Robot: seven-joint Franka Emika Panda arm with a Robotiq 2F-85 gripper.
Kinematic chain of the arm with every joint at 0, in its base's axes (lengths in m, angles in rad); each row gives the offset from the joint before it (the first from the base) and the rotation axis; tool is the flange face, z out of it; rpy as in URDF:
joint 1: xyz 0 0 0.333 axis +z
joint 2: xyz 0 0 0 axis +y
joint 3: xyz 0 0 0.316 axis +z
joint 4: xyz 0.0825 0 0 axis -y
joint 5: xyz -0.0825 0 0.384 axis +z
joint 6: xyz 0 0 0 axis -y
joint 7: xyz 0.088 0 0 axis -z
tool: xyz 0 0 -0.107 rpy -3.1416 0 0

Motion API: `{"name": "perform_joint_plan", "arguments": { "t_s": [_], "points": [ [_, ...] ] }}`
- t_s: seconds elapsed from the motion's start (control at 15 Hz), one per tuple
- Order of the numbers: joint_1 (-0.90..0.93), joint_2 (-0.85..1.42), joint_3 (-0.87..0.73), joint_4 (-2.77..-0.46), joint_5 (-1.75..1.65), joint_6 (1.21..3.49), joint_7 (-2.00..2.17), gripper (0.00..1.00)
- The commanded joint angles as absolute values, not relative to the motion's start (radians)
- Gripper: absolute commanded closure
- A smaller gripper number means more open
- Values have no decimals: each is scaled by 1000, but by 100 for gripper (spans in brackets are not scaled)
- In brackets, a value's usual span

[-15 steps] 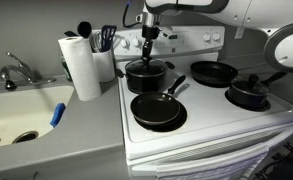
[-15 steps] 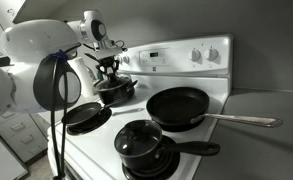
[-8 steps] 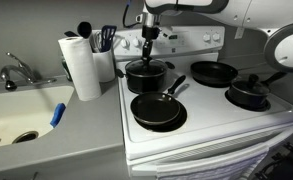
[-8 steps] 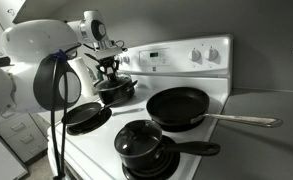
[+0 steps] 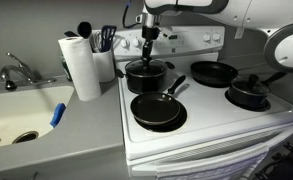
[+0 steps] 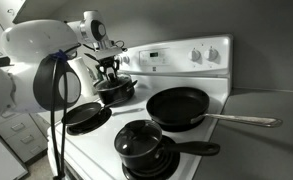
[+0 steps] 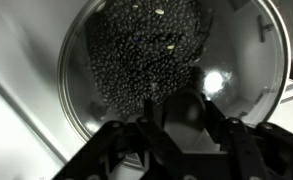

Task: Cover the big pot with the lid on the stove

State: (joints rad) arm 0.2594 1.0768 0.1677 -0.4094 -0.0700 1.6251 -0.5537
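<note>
The big pot (image 5: pixel 146 78) stands on a rear burner of the white stove (image 5: pixel 216 125), just below its back panel. The glass lid (image 7: pixel 241 60) sits over the pot's mouth, and a heap of black beans shows through it in the wrist view. The claw (image 7: pixel 189 128) hangs above that burner, its 2 fingers (image 7: pixel 244 150) straddling the lid's dark knob (image 7: pixel 186 105); whether they pinch it I cannot tell.

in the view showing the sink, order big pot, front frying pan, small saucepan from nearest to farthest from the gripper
1. big pot, directly under the gripper, on a back burner
2. front frying pan, on the burner just in front of the pot
3. small saucepan, front burner across the stove
</note>
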Motion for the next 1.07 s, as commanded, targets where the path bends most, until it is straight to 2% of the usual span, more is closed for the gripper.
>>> {"name": "perform_joint_plan", "arguments": {
  "t_s": [0.0,0.13,0.2,1.0],
  "points": [
    [255,1043,160,-458,-82,1612,-572,15],
    [255,1042,161,-458,-83,1611,-573,2],
    [255,1042,161,-458,-84,1611,-573,0],
    [272,973,151,-449,-125,1570,-563,0]
  ]
}}
